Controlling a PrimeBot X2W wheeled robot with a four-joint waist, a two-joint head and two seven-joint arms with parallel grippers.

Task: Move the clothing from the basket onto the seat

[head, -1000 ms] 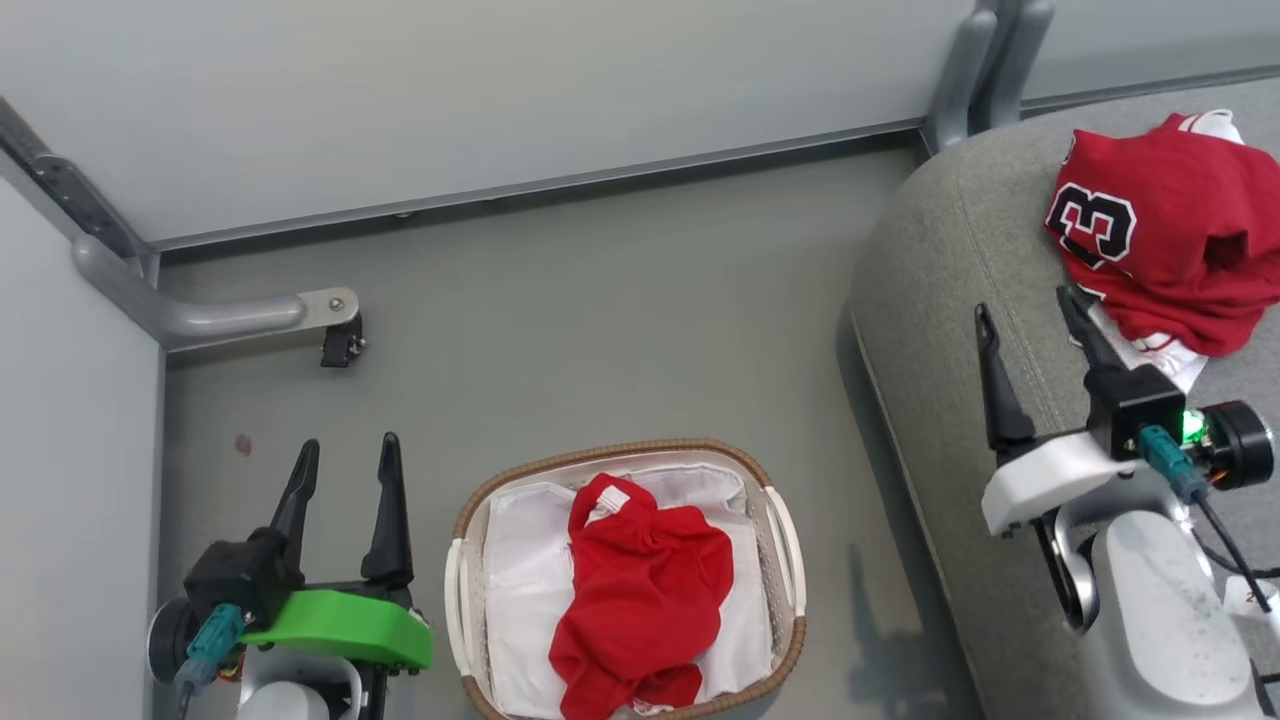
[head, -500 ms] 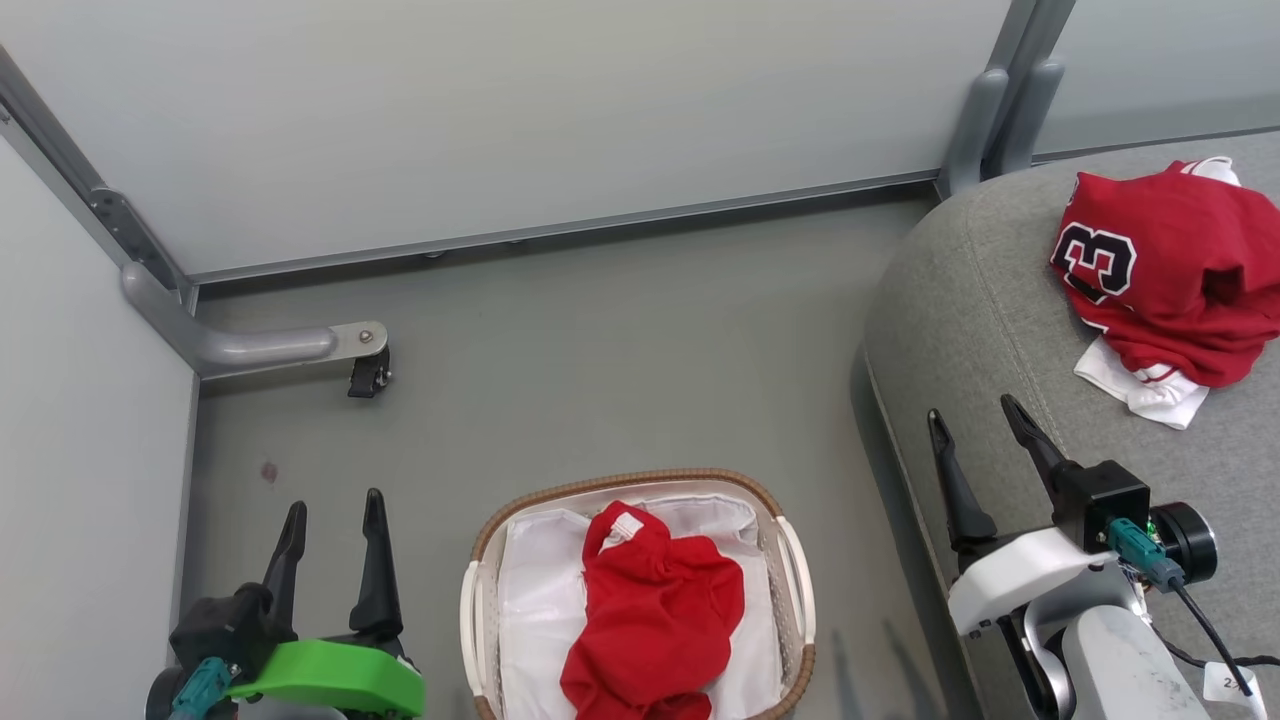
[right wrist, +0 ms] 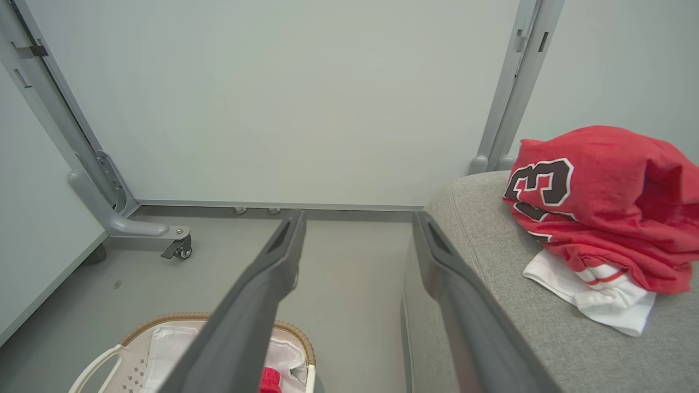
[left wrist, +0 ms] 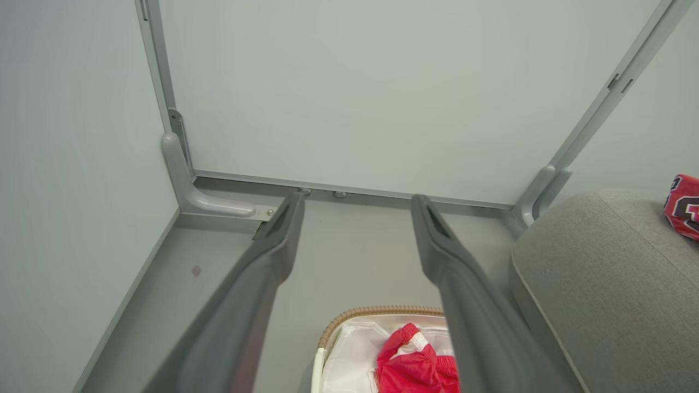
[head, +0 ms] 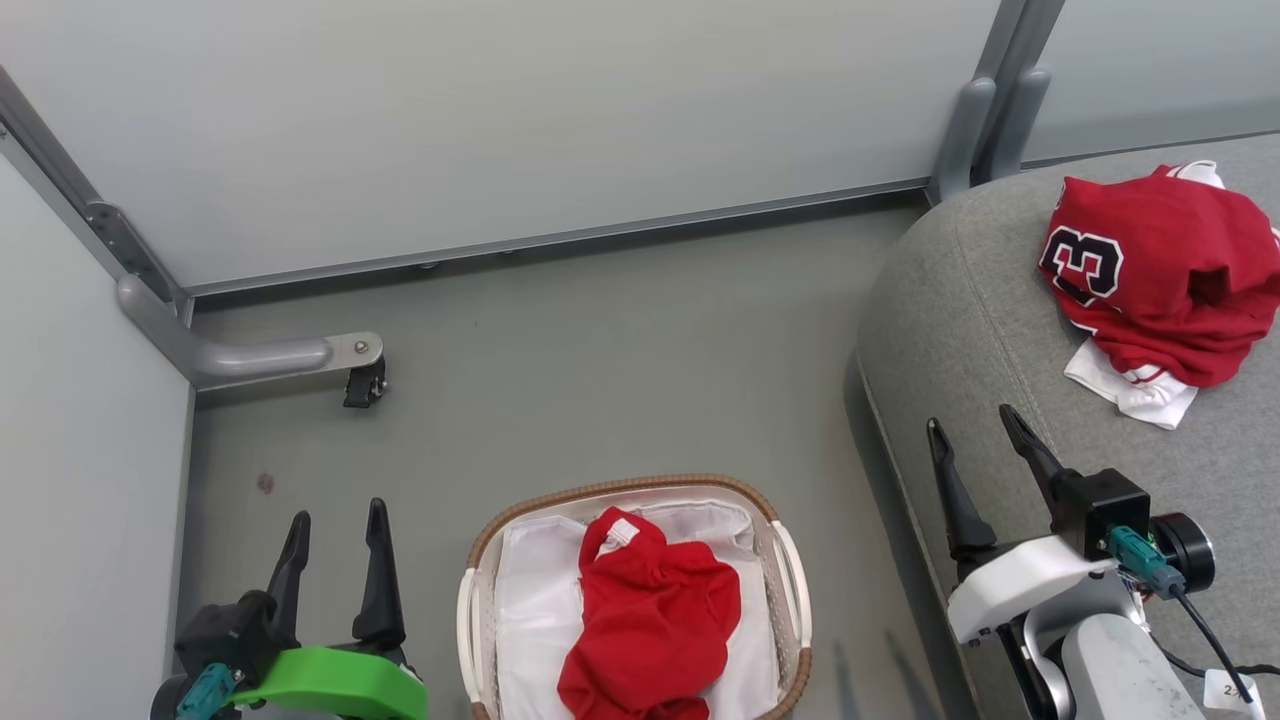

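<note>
My left gripper (head: pixel 338 512), lower left, and right gripper (head: pixel 971 418), lower right, stand spread, empty. One red garment (head: pixel 650 620) lies in the basket (head: pixel 620 487), bottom centre; the jersey (head: pixel 1160 270) rests on the seat (head: pixel 960 300), upper right.

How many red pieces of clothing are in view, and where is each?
2. One red jersey with a numeral lies on the grey seat at the right. The other red garment lies crumpled in the basket. More may be hidden beneath it.
</note>
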